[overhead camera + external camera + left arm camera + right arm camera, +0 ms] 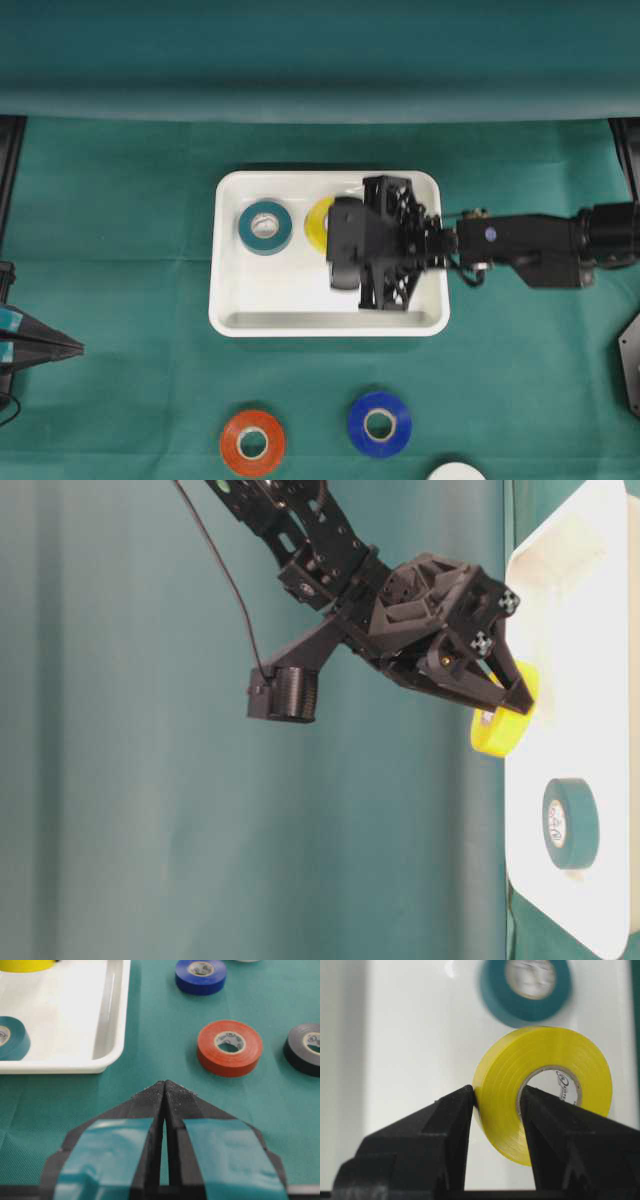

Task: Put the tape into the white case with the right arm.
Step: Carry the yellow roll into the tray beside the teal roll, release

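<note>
My all-black right gripper (497, 1091) is shut on a yellow tape roll (510, 1090), one finger inside the core and the other on the outer wall. The roll (497, 735) hangs tilted just above the white case (560, 560). From overhead the gripper (338, 228) covers most of the yellow roll (318, 222) in the upper middle of the case (330, 328). A teal roll (265, 227) lies flat in the case to its left. My left gripper (165, 1085), with light-blue bands, is shut and empty over the cloth at the left edge (75, 348).
On the green cloth in front of the case lie a red roll (252, 442), a blue roll (380, 424) and part of a white roll (455, 472). A black roll (305, 1047) shows beside the red roll (230, 1047) in the left wrist view.
</note>
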`<act>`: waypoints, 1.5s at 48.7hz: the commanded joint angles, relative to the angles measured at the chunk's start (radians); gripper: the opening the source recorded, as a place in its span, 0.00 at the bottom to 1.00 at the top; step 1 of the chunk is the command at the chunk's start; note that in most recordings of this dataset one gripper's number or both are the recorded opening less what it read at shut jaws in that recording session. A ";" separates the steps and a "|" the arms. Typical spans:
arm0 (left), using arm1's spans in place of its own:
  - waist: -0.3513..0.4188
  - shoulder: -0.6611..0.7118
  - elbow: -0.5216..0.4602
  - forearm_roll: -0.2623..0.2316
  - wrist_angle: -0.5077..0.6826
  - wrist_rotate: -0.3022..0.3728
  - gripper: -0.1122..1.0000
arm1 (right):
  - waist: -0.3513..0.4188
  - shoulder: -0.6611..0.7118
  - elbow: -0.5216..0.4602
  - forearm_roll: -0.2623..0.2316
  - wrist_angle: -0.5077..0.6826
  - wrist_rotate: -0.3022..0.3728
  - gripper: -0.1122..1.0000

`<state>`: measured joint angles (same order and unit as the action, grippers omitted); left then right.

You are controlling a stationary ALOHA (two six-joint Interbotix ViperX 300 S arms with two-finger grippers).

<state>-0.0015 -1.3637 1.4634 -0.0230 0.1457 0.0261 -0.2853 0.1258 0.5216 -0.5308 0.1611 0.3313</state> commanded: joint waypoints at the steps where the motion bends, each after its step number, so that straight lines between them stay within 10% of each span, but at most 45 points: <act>1: 0.002 0.009 -0.011 0.000 -0.012 0.002 0.10 | -0.014 -0.008 -0.012 -0.005 -0.035 -0.002 0.12; 31: 0.002 0.008 -0.011 0.000 -0.012 0.002 0.10 | -0.038 0.015 -0.012 -0.005 -0.052 0.005 0.13; 44: 0.002 0.009 -0.011 0.000 -0.012 0.002 0.10 | -0.041 0.015 -0.014 -0.005 -0.052 0.009 0.68; 73: 0.002 0.009 -0.011 0.000 -0.012 0.002 0.10 | -0.041 -0.106 0.115 -0.005 -0.021 0.012 0.68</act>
<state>-0.0015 -1.3637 1.4634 -0.0230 0.1457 0.0276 -0.3237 0.0951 0.6044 -0.5323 0.1381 0.3421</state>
